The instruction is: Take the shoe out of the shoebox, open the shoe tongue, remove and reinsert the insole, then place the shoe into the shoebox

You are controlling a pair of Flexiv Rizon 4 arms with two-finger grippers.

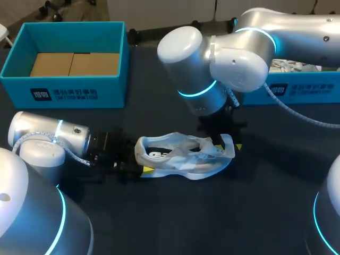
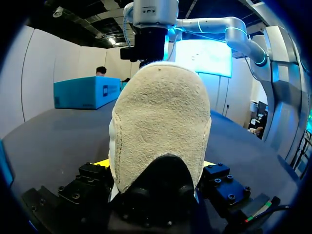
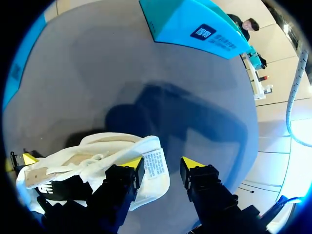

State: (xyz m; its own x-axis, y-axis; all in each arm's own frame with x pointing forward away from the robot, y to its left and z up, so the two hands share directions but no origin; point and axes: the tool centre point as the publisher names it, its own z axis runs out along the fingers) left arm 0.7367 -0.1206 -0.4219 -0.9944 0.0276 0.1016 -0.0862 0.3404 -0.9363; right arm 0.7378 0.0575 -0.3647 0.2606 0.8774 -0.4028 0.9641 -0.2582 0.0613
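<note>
A white and beige shoe (image 1: 186,159) stands upright on the dark table, heel toward my left arm. My left gripper (image 1: 139,167) is shut on the heel. In the left wrist view the beige suede heel (image 2: 161,126) fills the space between the fingers, and only slivers of yellow tip (image 2: 101,163) show. My right gripper (image 3: 162,165) stands open over the toe end, mostly hidden under its wrist in the head view. The white tongue (image 3: 155,166) with its label lies against one finger, with a gap to the other. The shoe body (image 3: 83,163) extends beside that finger.
A teal shoebox (image 1: 69,87) with cardboard inside stands at the back left, and also shows as the teal box (image 2: 85,92). A second teal box (image 1: 303,90) with a white shoe sits at the back right, partly behind my right arm. That same box (image 3: 195,22) lies ahead of my right gripper.
</note>
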